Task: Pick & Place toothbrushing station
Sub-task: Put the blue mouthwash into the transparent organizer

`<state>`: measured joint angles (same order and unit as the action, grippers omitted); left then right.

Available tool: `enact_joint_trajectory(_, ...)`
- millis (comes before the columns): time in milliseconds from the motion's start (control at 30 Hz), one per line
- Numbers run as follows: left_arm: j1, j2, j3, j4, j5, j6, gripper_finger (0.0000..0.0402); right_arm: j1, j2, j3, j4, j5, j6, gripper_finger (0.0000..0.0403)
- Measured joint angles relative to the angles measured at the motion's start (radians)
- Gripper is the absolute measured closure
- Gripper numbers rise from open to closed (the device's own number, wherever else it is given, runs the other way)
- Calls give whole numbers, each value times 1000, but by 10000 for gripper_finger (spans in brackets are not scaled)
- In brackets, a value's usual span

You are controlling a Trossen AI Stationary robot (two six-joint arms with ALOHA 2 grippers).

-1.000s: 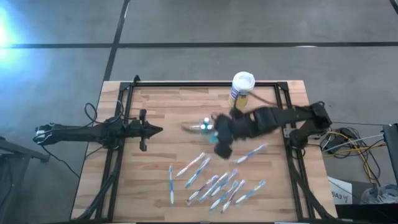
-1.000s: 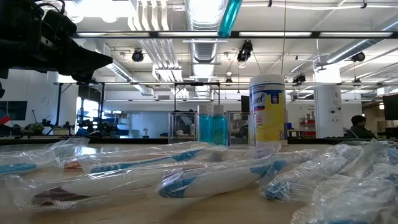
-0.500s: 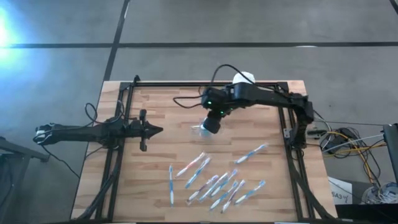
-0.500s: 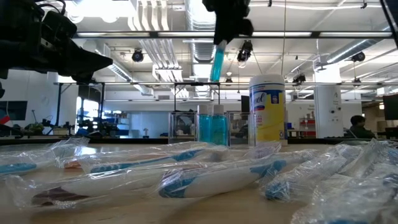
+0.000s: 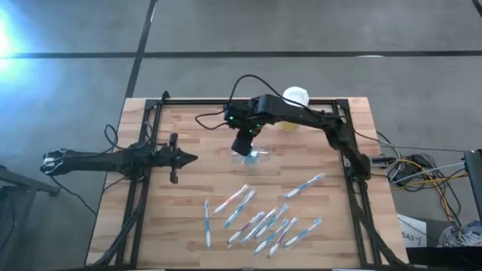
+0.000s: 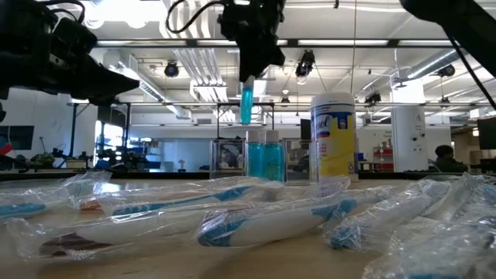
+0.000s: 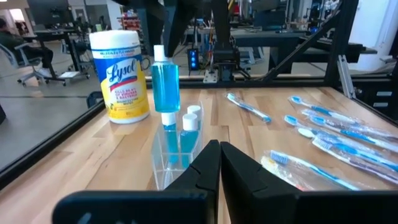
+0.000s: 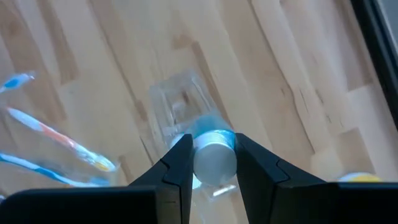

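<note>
The right claw (image 5: 243,143) has swung across the bench (image 5: 188,188) and now hangs over the clear holder (image 7: 174,155), pinching a teal tube (image 7: 165,79) just above it, ready to drop in. The left claw (image 7: 219,163) waits pressed together.

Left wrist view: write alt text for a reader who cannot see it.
A small blue bottle hangs from the right end effector above a clear plastic holder holding two similar bottles. A yellow wipes canister stands beside it, wrapped toothbrushes lie across the wooden table, and the left end effector is shut.
</note>
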<state>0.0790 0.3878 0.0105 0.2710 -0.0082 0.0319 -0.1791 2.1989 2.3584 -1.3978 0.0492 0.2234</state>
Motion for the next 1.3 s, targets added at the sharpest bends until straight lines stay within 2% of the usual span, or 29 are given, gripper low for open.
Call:
enact_joint_trajectory(433,0,0,0,-20,0,0,392,-8,9,-55,24,9,40,316)
enact_joint_trajectory(700,0,0,0,-20,0,0,384,-9,8,-105,29,19,76,316)
enact_joint_trajectory(1000,0,0,0,-21,0,-2,391,-10,11,-155,96,18,85,316)
enact_joint_trajectory(1133,0,0,0,-21,0,-2,393,-1,11,-158,91,-5,91,316)
enact_joint_trajectory(1300,0,0,0,-28,0,1,385,27,11,-158,92,18,95,316)
